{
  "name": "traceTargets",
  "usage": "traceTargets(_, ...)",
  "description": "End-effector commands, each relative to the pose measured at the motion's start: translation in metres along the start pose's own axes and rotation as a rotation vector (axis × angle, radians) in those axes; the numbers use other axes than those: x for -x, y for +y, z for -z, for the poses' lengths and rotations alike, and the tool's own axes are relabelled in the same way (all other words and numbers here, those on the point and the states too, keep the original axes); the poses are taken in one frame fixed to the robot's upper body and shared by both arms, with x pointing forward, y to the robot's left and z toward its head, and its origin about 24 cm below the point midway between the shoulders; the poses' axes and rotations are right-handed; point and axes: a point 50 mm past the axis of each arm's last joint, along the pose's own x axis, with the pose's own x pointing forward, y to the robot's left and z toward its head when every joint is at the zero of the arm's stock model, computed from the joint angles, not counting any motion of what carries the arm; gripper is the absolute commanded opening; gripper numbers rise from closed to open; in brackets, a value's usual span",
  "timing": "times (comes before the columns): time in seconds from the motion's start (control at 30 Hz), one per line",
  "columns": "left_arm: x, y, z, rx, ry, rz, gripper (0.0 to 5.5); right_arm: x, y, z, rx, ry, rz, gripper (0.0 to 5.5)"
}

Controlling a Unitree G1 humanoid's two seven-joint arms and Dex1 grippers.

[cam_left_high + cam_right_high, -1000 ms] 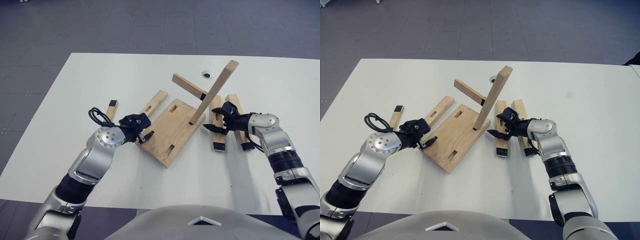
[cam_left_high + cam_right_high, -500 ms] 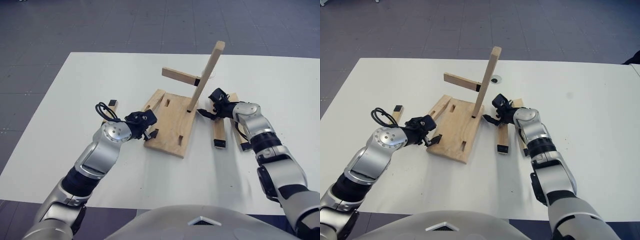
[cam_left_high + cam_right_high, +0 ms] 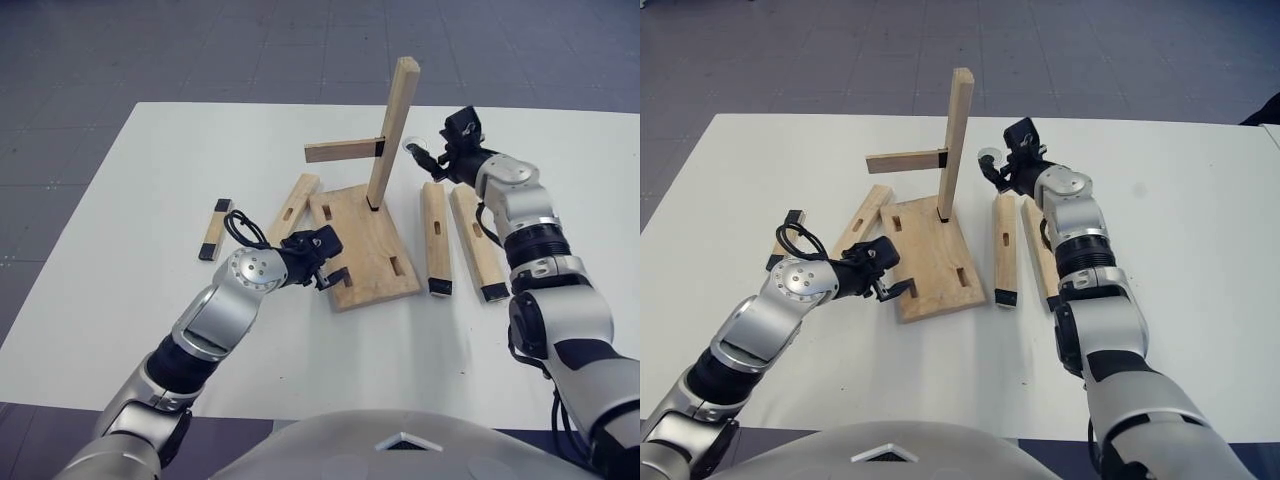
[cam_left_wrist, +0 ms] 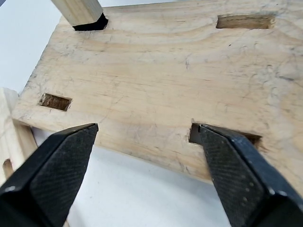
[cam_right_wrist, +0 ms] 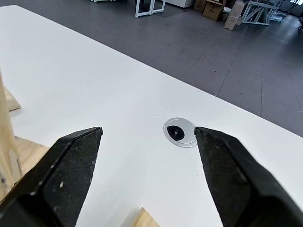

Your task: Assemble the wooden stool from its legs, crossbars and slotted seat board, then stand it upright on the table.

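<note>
The slotted seat board [image 3: 365,245] lies flat mid-table. One leg [image 3: 392,130] stands upright in a far slot, with a crossbar [image 3: 343,152] jutting out to its left. My left gripper [image 3: 325,262] is open at the board's near-left edge, and in the left wrist view its fingers [image 4: 52,175] straddle that edge of the board [image 4: 165,80]. My right gripper [image 3: 445,150] is open and holds nothing, raised just right of the upright leg's top. Two loose legs [image 3: 434,238] [image 3: 476,243] lie right of the board. Another [image 3: 293,208] lies at its left.
A short wooden piece [image 3: 213,230] with a black end lies apart at the left. A round cable grommet [image 5: 180,133] sits in the tabletop under my right gripper. The white table [image 3: 560,330] has bare room at the near side and far right.
The board with its leg has turned, and the leg now stands nearly vertical. My right gripper has left the board's side and gone up and farther away. My left gripper moved right along the board's edge.
</note>
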Motion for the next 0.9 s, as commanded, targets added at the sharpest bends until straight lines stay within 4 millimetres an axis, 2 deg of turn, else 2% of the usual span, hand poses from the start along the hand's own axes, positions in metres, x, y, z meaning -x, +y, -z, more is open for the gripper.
traceTargets(0.03, 0.003, 0.004, 0.027, 0.031, 0.120, -0.003, 3.95, 0.011, -0.020, -0.047, -0.118, -0.130, 0.119, 2.89)
traceTargets(0.13, 0.002, 0.007, 0.024, 0.031, 0.106, -0.017, 3.95, 0.017, -0.028, -0.097, -0.176, -0.270, 0.180, 2.89)
traceTargets(0.2, 0.002, 0.009, 0.024, 0.034, 0.100, -0.023, 3.95, 0.019, -0.026, -0.126, -0.207, -0.351, 0.163, 2.89)
traceTargets(0.27, 0.002, 0.013, 0.023, 0.040, 0.081, -0.041, 3.95, 0.017, -0.015, -0.150, -0.246, -0.408, 0.090, 2.89)
traceTargets(0.33, 0.001, 0.016, 0.021, 0.038, 0.065, -0.059, 3.95, 0.009, 0.002, -0.164, -0.306, -0.432, -0.010, 2.89)
traceTargets(0.4, 0.001, 0.019, 0.021, 0.034, 0.066, -0.066, 3.95, -0.001, 0.016, -0.169, -0.347, -0.432, -0.083, 2.89)
traceTargets(0.5, 0.000, 0.018, 0.021, 0.033, 0.064, -0.063, 3.95, -0.012, 0.028, -0.168, -0.375, -0.415, -0.135, 2.89)
traceTargets(0.9, -0.002, 0.009, 0.021, 0.034, 0.055, -0.044, 3.95, -0.027, 0.030, -0.161, -0.322, -0.381, -0.106, 2.89)
